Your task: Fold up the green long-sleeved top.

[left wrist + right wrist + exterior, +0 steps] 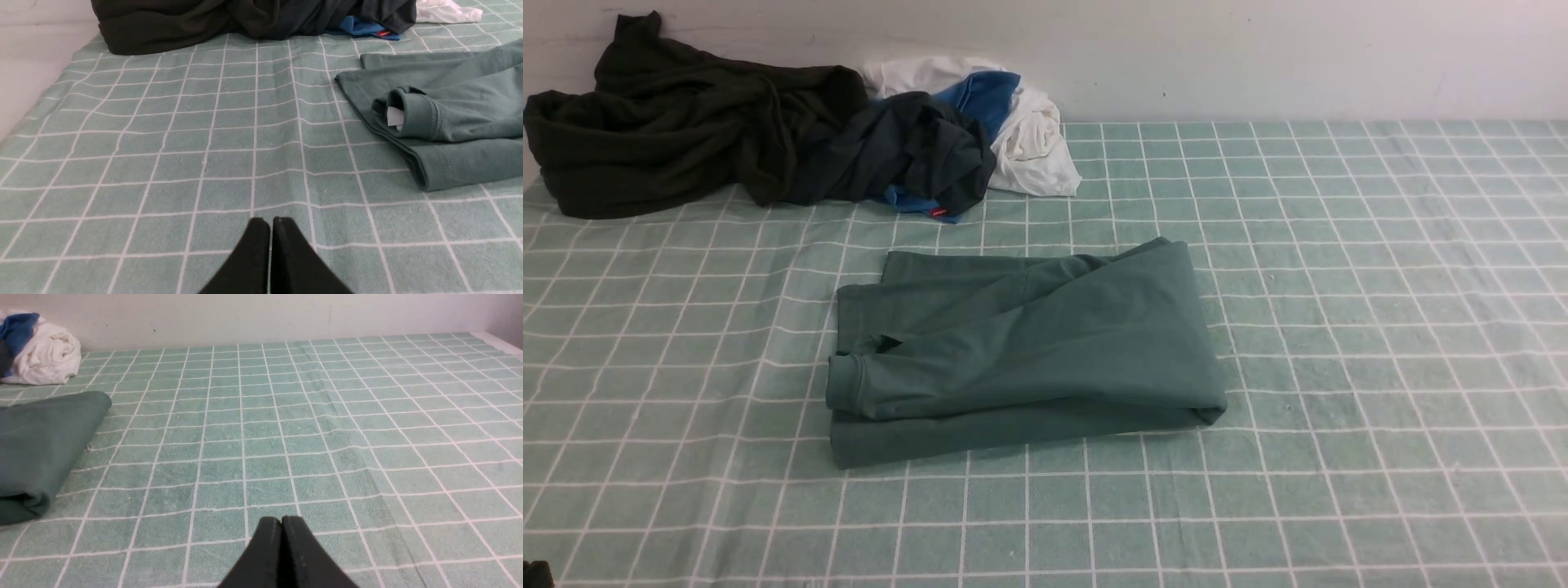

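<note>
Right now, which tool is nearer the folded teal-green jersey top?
Left, seemingly. The shut left tool sits a few squares of the checked tablecloth off the teal-green jersey top, on its cuff side; the shut right tool sits farther off its opposite, folded edge.

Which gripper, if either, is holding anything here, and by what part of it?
Neither. The left gripper and the right gripper are both shut on nothing, above the checked cloth, apart from the folded green long-sleeved top.

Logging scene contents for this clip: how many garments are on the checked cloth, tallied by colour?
Teal-green: 1, the folded green long-sleeved top
Olive-black: 1, the dark olive garment
Charcoal: 1, the charcoal garment
Blue: 1, the blue cloth
White: 1, the white cloth
Total: 5
</note>
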`<action>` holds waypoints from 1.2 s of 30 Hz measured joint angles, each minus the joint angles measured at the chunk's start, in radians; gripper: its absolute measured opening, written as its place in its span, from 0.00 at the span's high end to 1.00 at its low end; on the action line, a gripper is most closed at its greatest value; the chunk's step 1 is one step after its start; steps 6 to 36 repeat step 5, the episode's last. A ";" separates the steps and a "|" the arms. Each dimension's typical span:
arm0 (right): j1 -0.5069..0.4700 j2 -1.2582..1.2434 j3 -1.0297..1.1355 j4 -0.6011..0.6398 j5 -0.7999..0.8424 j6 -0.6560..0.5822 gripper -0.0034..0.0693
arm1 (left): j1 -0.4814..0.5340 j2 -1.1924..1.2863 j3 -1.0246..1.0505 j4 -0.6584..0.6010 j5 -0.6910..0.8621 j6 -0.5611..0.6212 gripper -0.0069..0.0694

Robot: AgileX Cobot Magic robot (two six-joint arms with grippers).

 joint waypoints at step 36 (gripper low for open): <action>0.000 0.000 0.000 0.000 0.000 0.000 0.97 | 0.000 0.000 0.000 0.000 0.000 0.000 0.91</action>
